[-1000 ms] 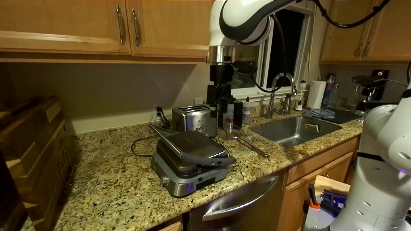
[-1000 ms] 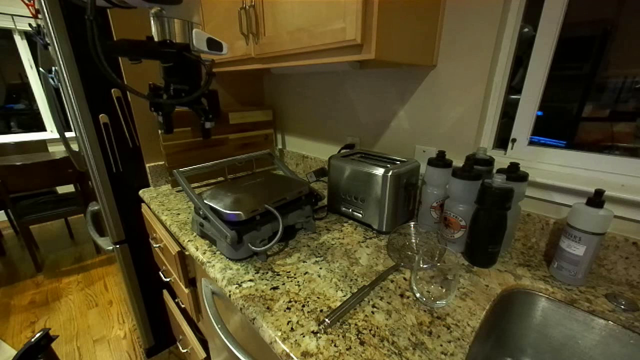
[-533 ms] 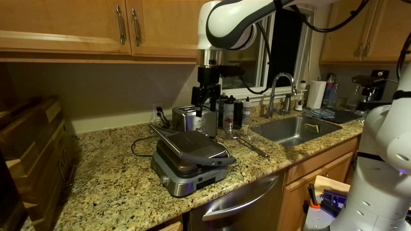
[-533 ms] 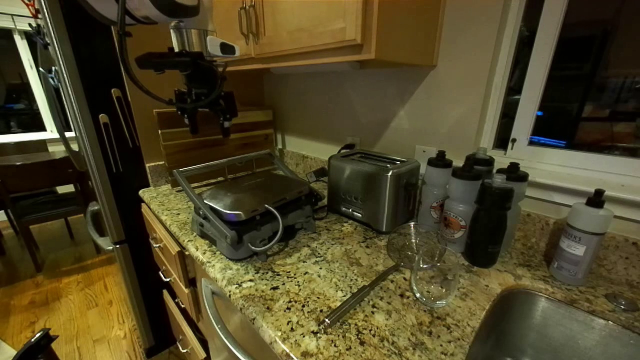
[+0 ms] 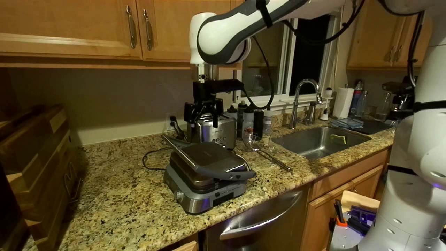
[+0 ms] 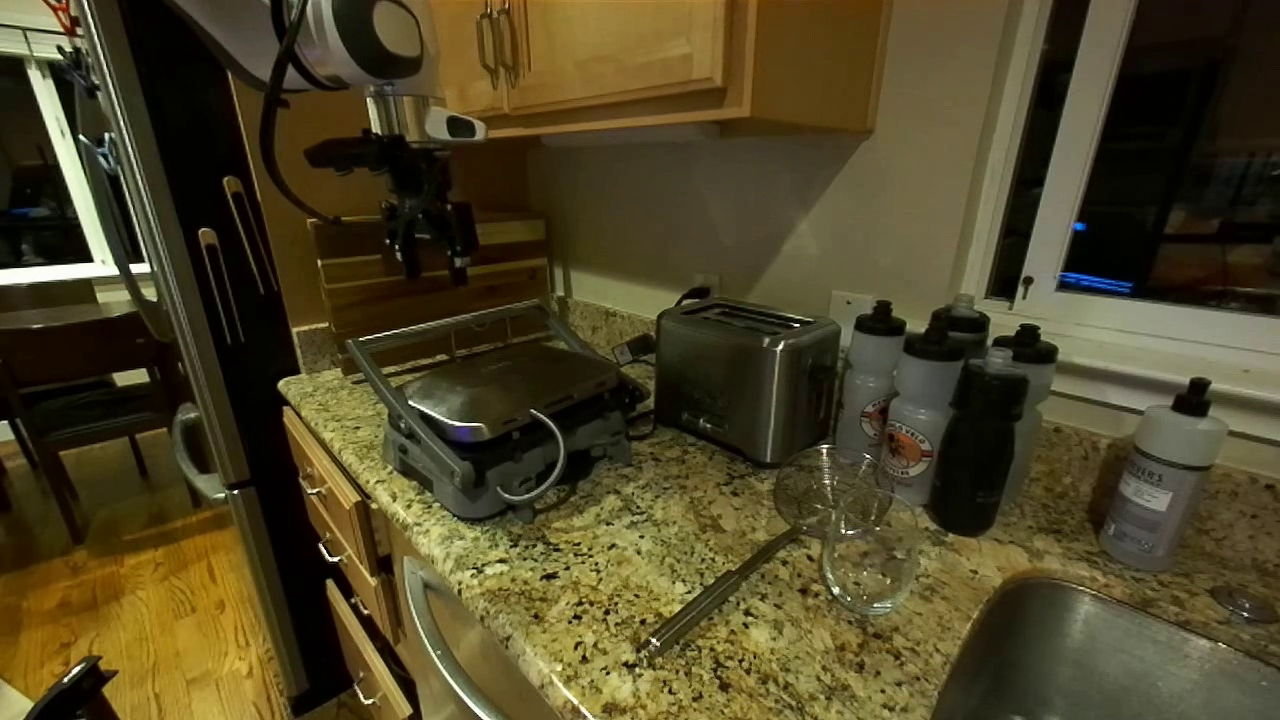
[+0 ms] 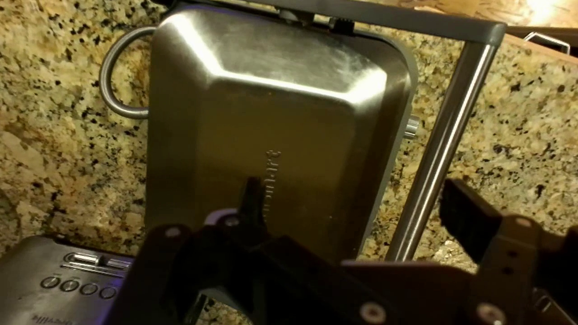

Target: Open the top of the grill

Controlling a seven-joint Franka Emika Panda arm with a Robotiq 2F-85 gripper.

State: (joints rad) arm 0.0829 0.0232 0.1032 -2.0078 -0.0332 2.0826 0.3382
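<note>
The grill (image 5: 198, 202) stands on the counter, with its silver-grey base facing the camera in an exterior view. Its top (image 5: 214, 157) lies down over the base; it also shows in an exterior view (image 6: 510, 385) and fills the middle of the wrist view (image 7: 280, 135). The bar of its front handle (image 7: 445, 153) sticks out past the top's edge. My gripper (image 6: 434, 272) is open and empty, pointing down above the grill. In the wrist view, my fingers (image 7: 354, 194) appear on either side of the handle bar, one over the top, but not touching them.
A steel toaster (image 6: 750, 380) stands close beside the grill, with several bottles (image 6: 905, 420) behind it. A strainer (image 6: 720, 590) and a clear glass (image 6: 870, 560) lie nearer the sink (image 5: 320, 143). Wooden boards (image 5: 41, 167) stand at the other side. Cabinets (image 5: 181, 31) hang above.
My gripper has moved across to above the grill, leftward in an exterior view and rightward in an exterior view, a little lower and turned. It stays open. The grill has not moved.
</note>
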